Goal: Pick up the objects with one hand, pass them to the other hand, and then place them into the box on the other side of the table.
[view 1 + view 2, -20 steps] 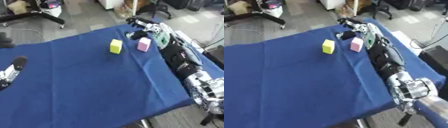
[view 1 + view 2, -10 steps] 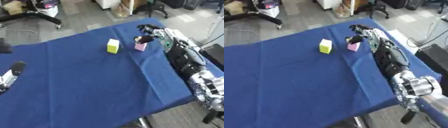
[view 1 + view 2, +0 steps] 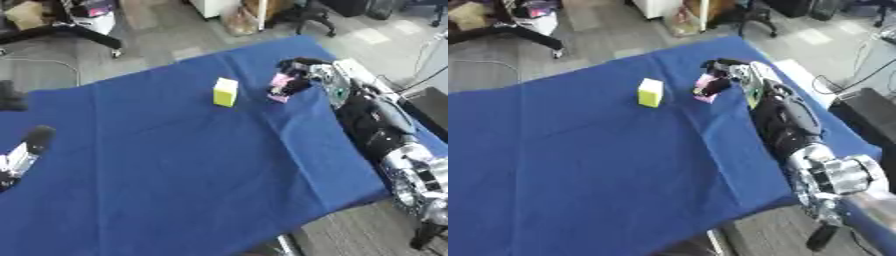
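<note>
On the blue table (image 3: 192, 165), the pink block (image 3: 280, 87) lies at about 1 o'clock from the middle, near the far right corner. The right hand (image 3: 302, 80) is on it, and its dark fingers are open around the block from the top and the right side, so the hand is not yet closed on the block. The block is not lifted yet and still rests on the cloth. The yellow block (image 3: 225, 92) stands alone at about 12 o'clock, just left of the pink one and not touching it.

The left hand (image 3: 22, 152) shows at the 9 o'clock edge, raised above the table and idle; its fingers look relaxed and hold nothing. No box shows in either view.

As I judge it, both blocks are small, stiff and light, probably foam or wood, with flat faces and sharp edges. They should not break or bend. Two opposite flat faces are the best place to pinch them. For the pass to the other hand, it is better to hold only one end, so that free faces remain for the left hand. A smooth face may slip if the pinch sits on an edge.
</note>
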Controlling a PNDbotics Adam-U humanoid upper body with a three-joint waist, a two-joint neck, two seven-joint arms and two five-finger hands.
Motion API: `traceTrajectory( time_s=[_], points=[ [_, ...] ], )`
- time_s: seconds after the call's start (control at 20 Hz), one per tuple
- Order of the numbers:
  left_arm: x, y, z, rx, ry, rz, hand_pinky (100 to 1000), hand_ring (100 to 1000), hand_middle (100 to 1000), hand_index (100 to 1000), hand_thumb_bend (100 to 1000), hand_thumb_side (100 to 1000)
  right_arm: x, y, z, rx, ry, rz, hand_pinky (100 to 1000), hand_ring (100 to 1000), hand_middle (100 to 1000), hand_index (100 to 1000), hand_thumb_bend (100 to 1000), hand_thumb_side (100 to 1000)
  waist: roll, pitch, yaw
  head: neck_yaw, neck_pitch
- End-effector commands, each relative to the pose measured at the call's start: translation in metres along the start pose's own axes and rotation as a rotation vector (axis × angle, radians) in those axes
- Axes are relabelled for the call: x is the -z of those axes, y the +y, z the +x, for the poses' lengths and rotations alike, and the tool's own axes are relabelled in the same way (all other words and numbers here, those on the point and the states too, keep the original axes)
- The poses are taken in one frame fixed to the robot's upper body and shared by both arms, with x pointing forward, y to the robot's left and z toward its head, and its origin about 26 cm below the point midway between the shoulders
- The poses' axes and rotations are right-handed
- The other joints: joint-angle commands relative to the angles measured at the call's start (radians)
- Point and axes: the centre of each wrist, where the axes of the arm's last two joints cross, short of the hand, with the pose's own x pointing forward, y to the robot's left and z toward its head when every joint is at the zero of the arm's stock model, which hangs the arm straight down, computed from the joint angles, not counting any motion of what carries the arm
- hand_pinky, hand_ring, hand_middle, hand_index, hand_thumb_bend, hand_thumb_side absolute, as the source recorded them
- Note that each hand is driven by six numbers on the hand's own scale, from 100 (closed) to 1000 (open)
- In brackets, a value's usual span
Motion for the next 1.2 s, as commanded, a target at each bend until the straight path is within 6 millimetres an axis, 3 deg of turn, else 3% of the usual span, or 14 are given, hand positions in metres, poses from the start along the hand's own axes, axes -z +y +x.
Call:
traceTrajectory(
  time_s=[0.05, 0.5, 0.7, 1.0, 1.2],
  points=[
    [0.002, 0.001, 0.005, 0.009, -0.021, -0.001, 875, 667, 646, 799, 624, 491, -0.007, -0.017, -0.010, -0.046, 0.044, -0.019, 882, 893, 902, 1000, 378, 511, -0.003, 0.006, 0.000, -0.004, -0.002],
    [0.002, 0.000, 0.006, 0.012, -0.023, 0.000, 875, 667, 645, 799, 623, 491, -0.006, -0.005, -0.021, -0.049, 0.118, -0.021, 877, 882, 876, 1000, 367, 495, -0.003, 0.009, 0.004, -0.010, -0.002],
    [0.002, 0.000, 0.005, 0.014, -0.022, 0.000, 875, 666, 645, 799, 621, 492, -0.004, 0.001, -0.021, -0.066, 0.122, -0.017, 866, 862, 830, 1000, 343, 395, -0.003, 0.010, 0.006, -0.013, -0.002],
    [0.002, 0.000, 0.005, 0.015, -0.021, 0.003, 874, 666, 645, 798, 619, 491, -0.005, -0.001, -0.020, -0.094, 0.124, -0.107, 831, 794, 677, 821, 214, 129, -0.003, 0.011, 0.008, -0.014, -0.002],
    [0.002, 0.000, 0.005, 0.014, -0.022, 0.006, 874, 665, 644, 798, 618, 490, -0.007, -0.011, -0.015, -0.108, 0.093, -0.201, 811, 764, 605, 703, 116, 100, -0.004, 0.010, 0.007, -0.013, -0.002]
  ],
)
